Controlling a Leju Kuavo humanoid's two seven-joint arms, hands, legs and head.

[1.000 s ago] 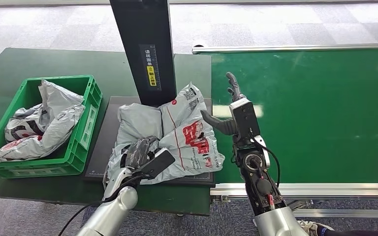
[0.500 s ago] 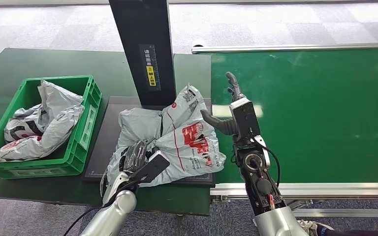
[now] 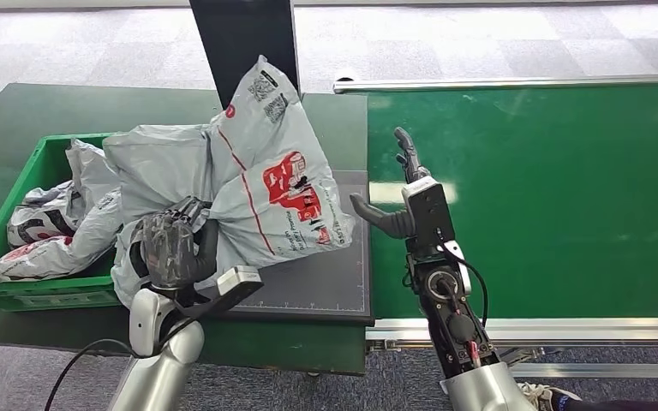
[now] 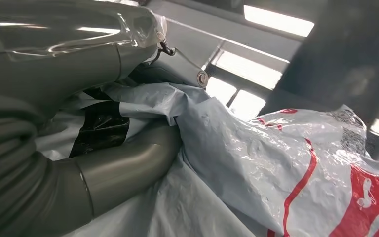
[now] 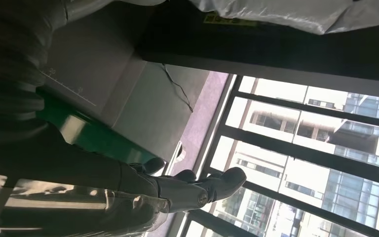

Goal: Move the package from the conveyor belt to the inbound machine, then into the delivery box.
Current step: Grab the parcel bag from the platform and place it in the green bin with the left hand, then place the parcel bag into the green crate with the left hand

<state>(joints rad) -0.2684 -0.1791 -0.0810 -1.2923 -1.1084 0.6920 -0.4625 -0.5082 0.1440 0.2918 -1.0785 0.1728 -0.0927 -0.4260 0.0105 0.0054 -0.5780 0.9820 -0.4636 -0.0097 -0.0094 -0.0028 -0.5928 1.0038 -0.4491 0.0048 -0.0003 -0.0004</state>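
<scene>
The left hand (image 3: pixel 170 248) grips the grey package (image 3: pixel 248 184) by a pinched fold — it hangs lifted over the inbound machine's dark plate (image 3: pixel 321 282), beside the green delivery box (image 3: pixel 150 235), long axis tilted up and away. The right hand (image 3: pixel 398 193) is open — fingers apart over the conveyor belt (image 3: pixel 548 197).
</scene>
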